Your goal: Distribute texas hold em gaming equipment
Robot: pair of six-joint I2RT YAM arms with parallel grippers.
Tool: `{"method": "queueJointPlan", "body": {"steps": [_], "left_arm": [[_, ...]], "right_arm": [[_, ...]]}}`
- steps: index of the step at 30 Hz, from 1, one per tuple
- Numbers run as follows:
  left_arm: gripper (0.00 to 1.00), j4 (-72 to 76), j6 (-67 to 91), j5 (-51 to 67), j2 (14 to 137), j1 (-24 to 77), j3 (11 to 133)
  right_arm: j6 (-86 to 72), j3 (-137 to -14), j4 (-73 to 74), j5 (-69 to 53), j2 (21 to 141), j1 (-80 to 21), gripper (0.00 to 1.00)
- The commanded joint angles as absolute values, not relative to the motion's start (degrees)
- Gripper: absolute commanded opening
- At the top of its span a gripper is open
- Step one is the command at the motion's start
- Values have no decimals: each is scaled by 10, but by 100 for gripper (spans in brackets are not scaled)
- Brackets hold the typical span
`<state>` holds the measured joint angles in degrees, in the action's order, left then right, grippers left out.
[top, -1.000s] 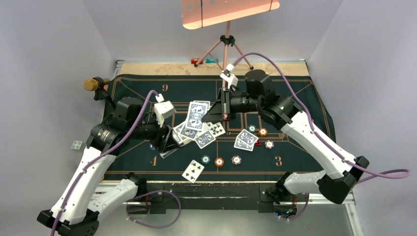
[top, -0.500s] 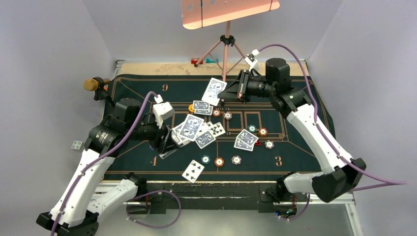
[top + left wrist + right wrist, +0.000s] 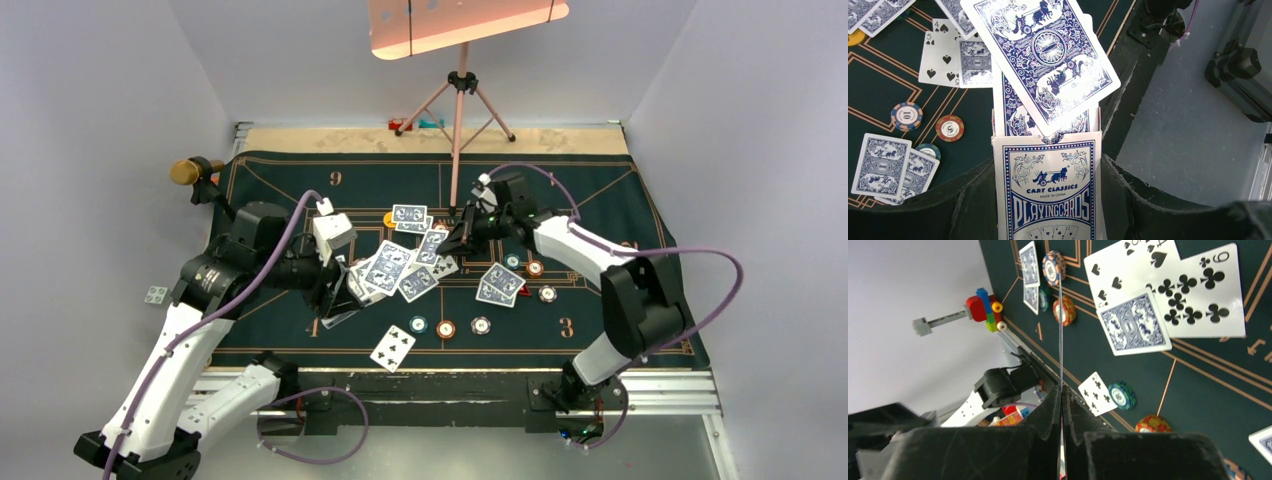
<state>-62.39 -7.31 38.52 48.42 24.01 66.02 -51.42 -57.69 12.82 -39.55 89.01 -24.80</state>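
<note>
Felt (image 3: 1128, 375); right fingers (image 3: 1080, 415) seemingly on card (image 3: 1060, 340)

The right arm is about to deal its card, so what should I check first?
1. Right pincer shut on card: ok.
2. Only one card pinched: cannot tell, seen edge-on.
3. Left pincer grips box: ok.
4. Cards seated in box: not ok, top card sticks out, tilted.
5. Mat under card bare: not ok, cards lie there.
</note>
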Motion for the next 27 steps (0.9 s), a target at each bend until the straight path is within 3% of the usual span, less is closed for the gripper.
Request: {"method": "queueJointPlan", "body": {"steps": [1,14,19,22,27], "left_arm": [[0,-628,-95,418,484,236,684],[0,-690,-155,462,490,236,700],[0,-704,-168,470,489,236,700],[0,-710,-173,471,487,236,699],[0,-714,-181,470,481,236,692]], "right_arm": [[-518,-570,31,-379,920,-272,0],[-494,-577,66,-267,1005,-321,0],[-482,-592,116,-237,1008,-327,34],[-474,-602,144,-222,1001,-326,49],[-438,-625,210,-195,933,-328,64]]}}
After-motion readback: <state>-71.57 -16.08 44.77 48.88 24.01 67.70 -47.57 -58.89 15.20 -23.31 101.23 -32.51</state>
